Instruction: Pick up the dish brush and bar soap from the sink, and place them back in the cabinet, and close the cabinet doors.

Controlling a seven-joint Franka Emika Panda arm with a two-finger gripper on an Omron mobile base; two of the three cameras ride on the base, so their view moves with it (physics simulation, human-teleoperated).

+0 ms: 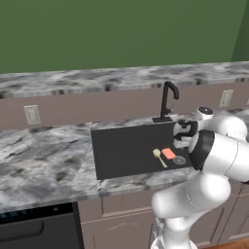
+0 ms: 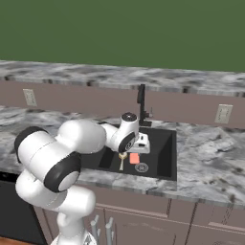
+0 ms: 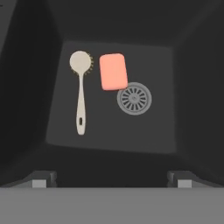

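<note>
So the sink (image 3: 183, 87) is the biggest thing in play: a wide, deep black basin set into the marble counter (image 1: 44, 165), and both things I need are lying flat on its floor near the drain (image 3: 134, 99).

The brush (image 3: 80, 94) is the longer of the two. It looks light and rigid, probably plastic, with a thin straight handle and a round bristly head. I'd take it across the handle about midway, since the head is wider and the bristles would give under the fingers. It lies flat, so the tips have to go right down to the basin floor on both sides of it.

The soap (image 3: 113, 71) sits just beside the brush head, a narrow gap between them, and its lower corner comes right up to the drain's rim; I can't tell if it overlaps. My guess is it's light, hard-ish and slippery, so squeeze across the short sides, squarely, or it could squirt out.

The gripper (image 3: 111, 179) hangs above the basin looking straight down, fingers spread wide apart and holding nothing.

What's in the way: the faucet (image 1: 168, 102) stands at the back edge close to the arm's wrist, and the basin walls limit how far the hand can tilt. The snug gap by the brush head is one more reason to take the handle.
</note>
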